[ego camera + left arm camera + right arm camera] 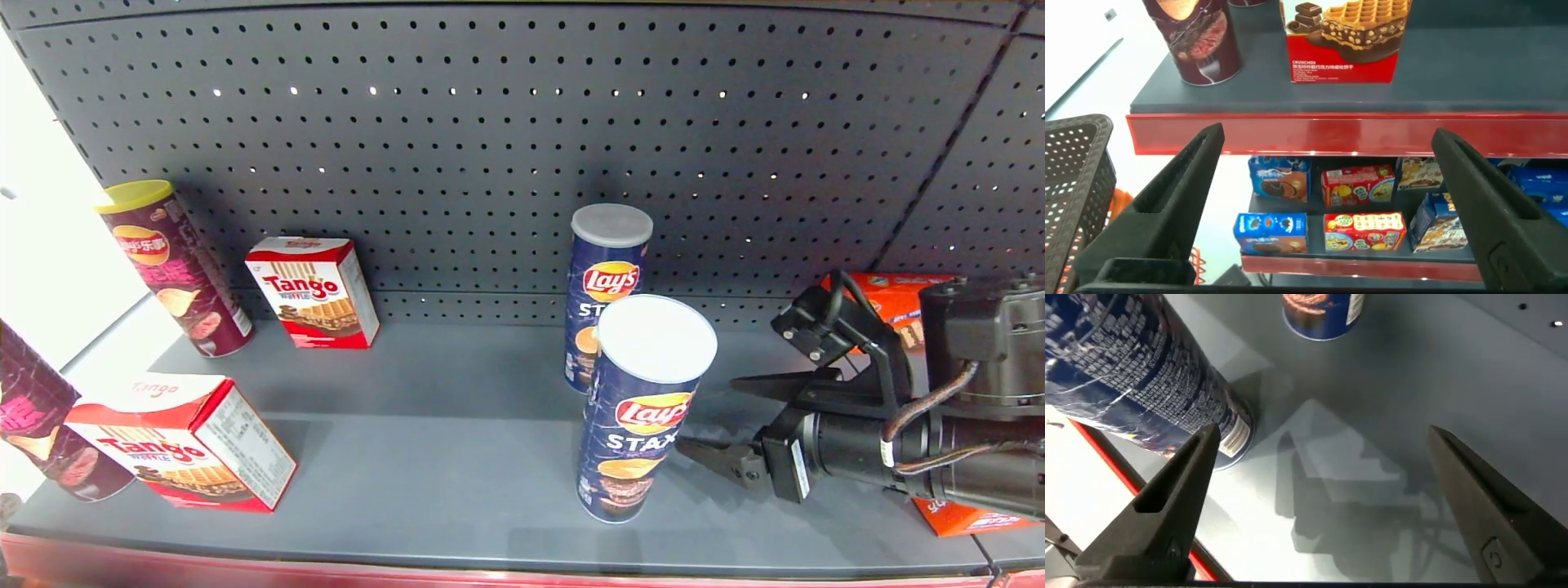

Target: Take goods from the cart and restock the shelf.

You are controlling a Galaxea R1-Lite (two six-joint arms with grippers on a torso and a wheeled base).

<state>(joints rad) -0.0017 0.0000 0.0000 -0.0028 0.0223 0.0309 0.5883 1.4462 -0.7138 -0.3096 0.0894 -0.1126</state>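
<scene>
Left end effector (1328, 135): fingers wide apart, nothing between them; it sits in front of the shelf's red front edge (1347, 135), with a black mesh basket (1078, 188) off to one side and a lower shelf (1372, 265) of small snack boxes beyond.

On the grey shelf (457, 408), far left front: a maroon chip can (41, 433); just beside it a red-and-white wafer box (180, 445), turned at an angle. Behind them, by the pegboard back panel (522, 122): a second maroon can (175, 269) with a yellow lid, and a second wafer box (314, 292) upright, the two apart.

Centre-right: the rear blue chip can (604, 278) stands upright with a grey lid; the front blue chip can (641, 408) stands upright right in front of it – white lid, near the shelf's front edge.

Right end effector (709, 415): fingers spread, gripping nothing; the front blue chip can is just beside the nearer finger, not between the two – we can't tell if it touches. An orange box (898, 306) lies behind the arm.
</scene>
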